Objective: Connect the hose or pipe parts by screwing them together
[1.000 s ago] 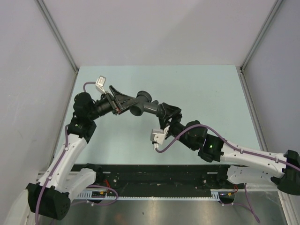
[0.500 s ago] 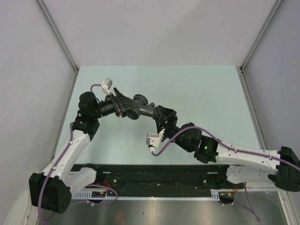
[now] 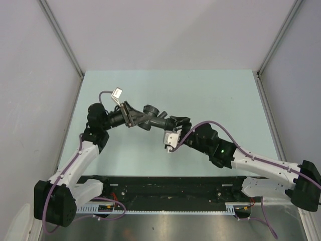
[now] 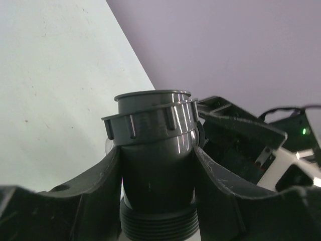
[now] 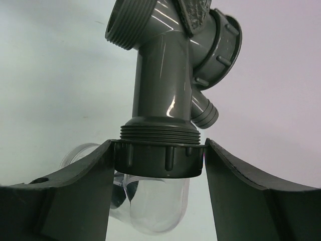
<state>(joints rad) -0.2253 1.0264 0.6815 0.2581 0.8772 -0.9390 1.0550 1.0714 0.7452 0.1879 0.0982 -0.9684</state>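
Note:
A dark grey pipe fitting hangs above the table between both arms. My left gripper comes from the left. In the left wrist view its fingers press both sides of the fitting's tube, below a ribbed collar and above a threaded end. My right gripper comes from the right. In the right wrist view it is shut on the ribbed collar of a clear cup, which sits on the threaded end of the grey fitting.
The pale green table is bounded by grey walls at the left, back and right. A black cable rail runs along the near edge between the arm bases. Purple cables loop from both wrists.
My left gripper has closed from wide open onto the fitting's tube. Both grippers and the fitting have moved slightly lower, and the left wrist has turned.

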